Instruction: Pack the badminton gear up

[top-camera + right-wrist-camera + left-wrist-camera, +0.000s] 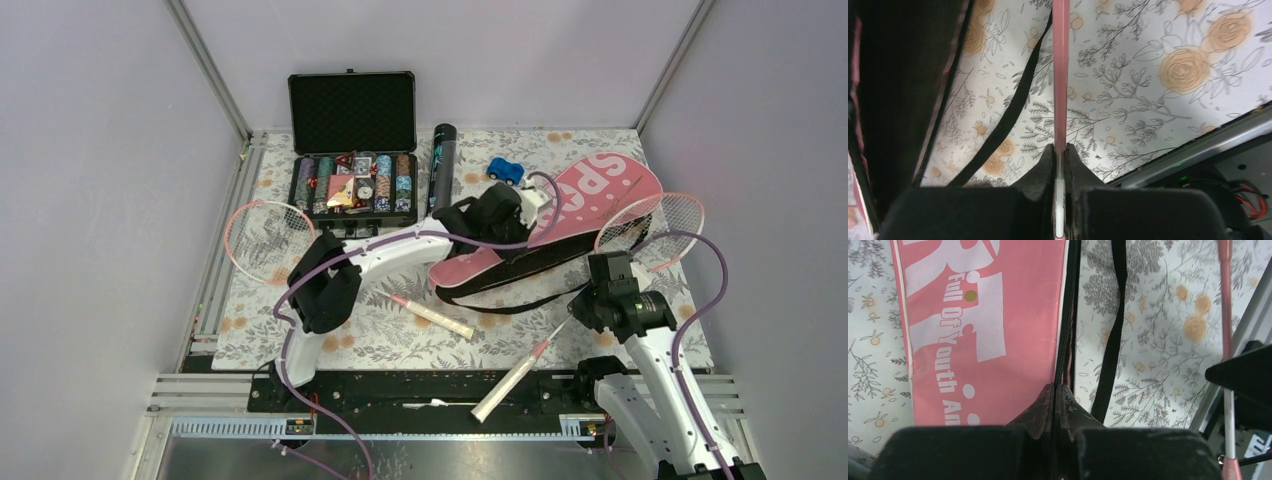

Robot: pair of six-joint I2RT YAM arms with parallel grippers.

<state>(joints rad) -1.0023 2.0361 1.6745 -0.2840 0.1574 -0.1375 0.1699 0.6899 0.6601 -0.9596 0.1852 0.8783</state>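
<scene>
Now left claw (1055,390) pinches the soft, floppy pink cover (1013,315) at its zip edge; right claw (1060,148) clamps the racket (1060,60), likely light and stiff, by its shaft

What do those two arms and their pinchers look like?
The left arm and right arm have white shells with chunky black joints. A purple cable loops loosely along each. The left gripper and right gripper each have two black wedge-shaped fingers, scuffed at the tips.
</scene>
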